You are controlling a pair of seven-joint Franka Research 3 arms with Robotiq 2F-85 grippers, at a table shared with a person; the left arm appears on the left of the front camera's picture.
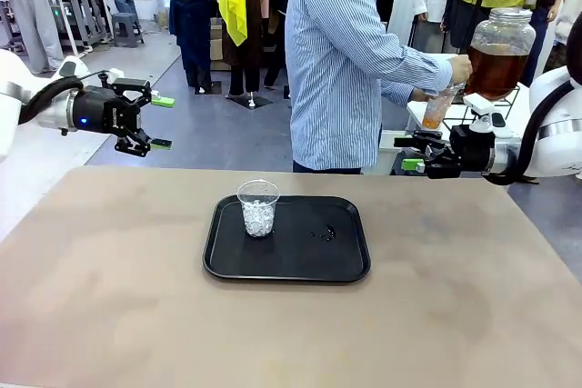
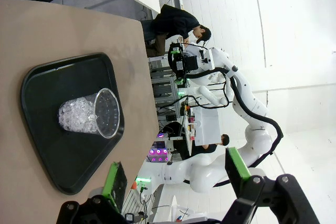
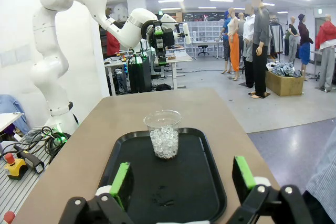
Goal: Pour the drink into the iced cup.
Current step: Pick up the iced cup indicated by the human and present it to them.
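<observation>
I find the iced cup [image 1: 258, 208] standing upright on the black tray [image 1: 215, 261], in the tray's left rear part as I look across, clear of its rim. It is a clear plastic cup, wider at the open mouth than at the base, holding pale ice pieces to roughly half its height. The right wrist view shows it plumb and untilted. The drink [image 1: 494, 73] is a translucent amber-brown liquid in a large glass jar [image 1: 501, 24] beyond the far right corner of the table [image 1: 473, 315], filling most of it. A smaller portion of it sits in a clear cup [image 1: 437, 108] that the person [image 1: 341, 61] holds just beside the jar's base
</observation>
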